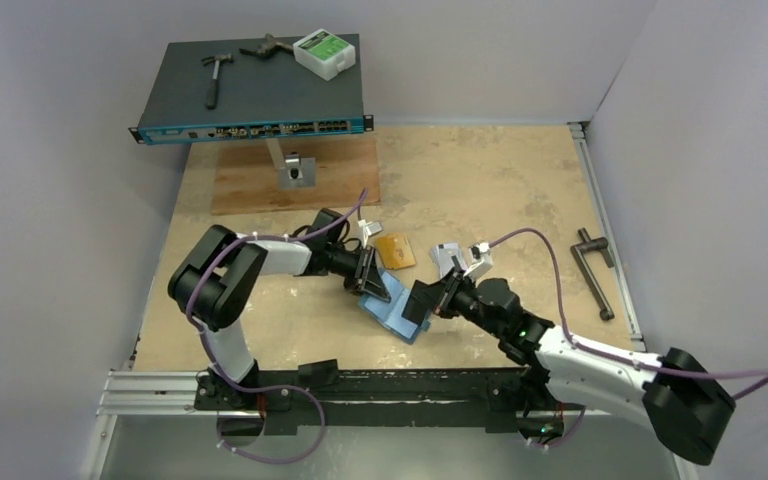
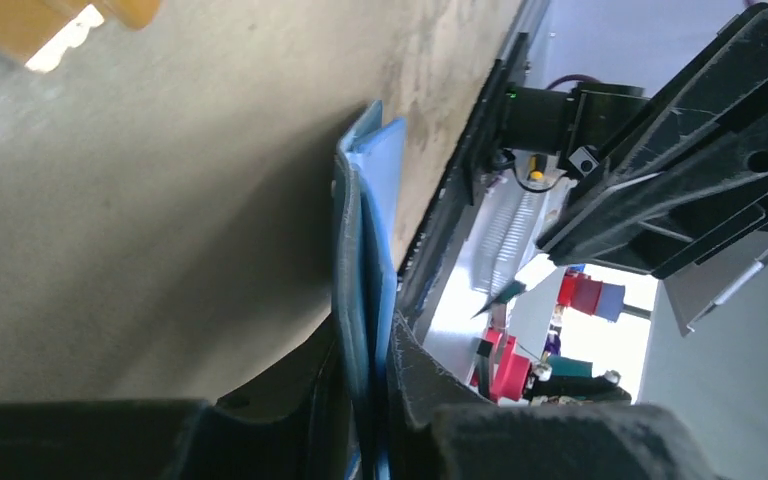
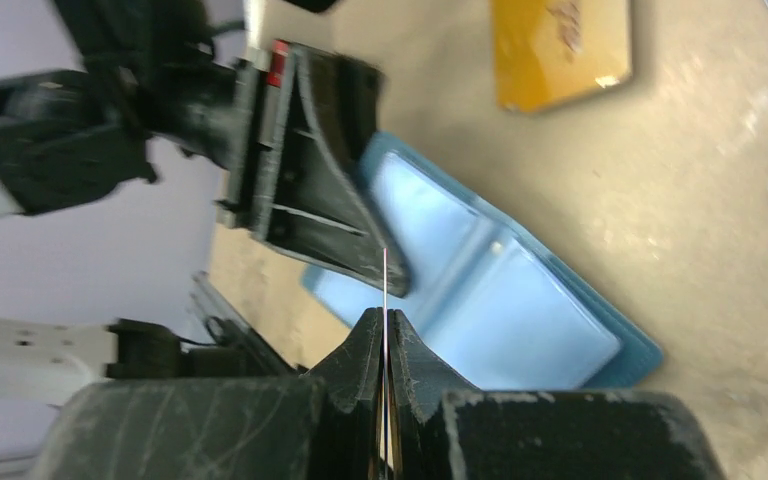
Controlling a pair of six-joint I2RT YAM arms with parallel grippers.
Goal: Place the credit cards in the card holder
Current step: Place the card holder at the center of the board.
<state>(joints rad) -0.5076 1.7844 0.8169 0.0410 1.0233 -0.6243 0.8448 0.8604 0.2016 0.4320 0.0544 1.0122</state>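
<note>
While left gripper (image 2: pixel 365 378) pinches card holder (image 2: pixel 378 215), right gripper (image 3: pixel 385 332) clamps a card (image 3: pixel 385 282).

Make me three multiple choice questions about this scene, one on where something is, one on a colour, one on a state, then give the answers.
1. Where is the orange card?
A. Flat on the table, beyond the holder.
B. Tucked inside the holder.
C. Hanging off the table edge.

2. What colour is the holder?
A. Black.
B. Blue.
C. Red.

3. How is the right end effector?
A. Wide open.
B. Shut on a thin card.
C. Shut on the holder.

Answers:
1 A, it lies bare on the tabletop.
2 B, both wrist views show it blue.
3 B, the right wrist view shows it pinching a card edge-on.
</note>
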